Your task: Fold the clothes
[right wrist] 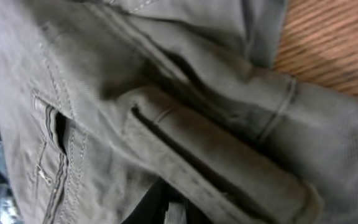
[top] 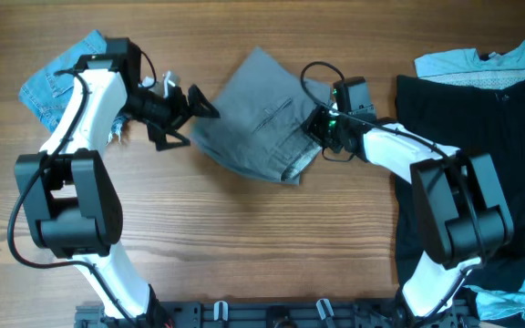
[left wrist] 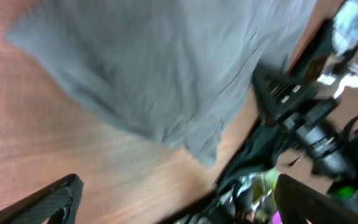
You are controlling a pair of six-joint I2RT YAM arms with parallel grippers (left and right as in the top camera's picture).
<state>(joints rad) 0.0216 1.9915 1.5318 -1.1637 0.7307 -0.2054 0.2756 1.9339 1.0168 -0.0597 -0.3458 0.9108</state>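
Observation:
The clothes (top: 258, 114), a pair of grey shorts, lie folded into a compact bundle at the table's middle back. My left gripper (top: 197, 123) stands open just off their left edge, with nothing between its fingers. The left wrist view is blurred. In it the grey shorts (left wrist: 166, 68) lie ahead of the spread left gripper (left wrist: 179, 208), over bare wood. My right gripper (top: 322, 128) sits at the shorts' right edge, shut on the fabric. In the right wrist view the shorts (right wrist: 185, 106) fill the frame, with seams and a pocket slit showing. The cloth drapes over one dark finger (right wrist: 166, 208).
Small blue denim shorts (top: 62, 77) lie at the back left, under the left arm. A black garment (top: 481, 128) covers the right side, with a light blue one (top: 486, 59) behind it. The wooden table (top: 244, 237) shows in front of the shorts.

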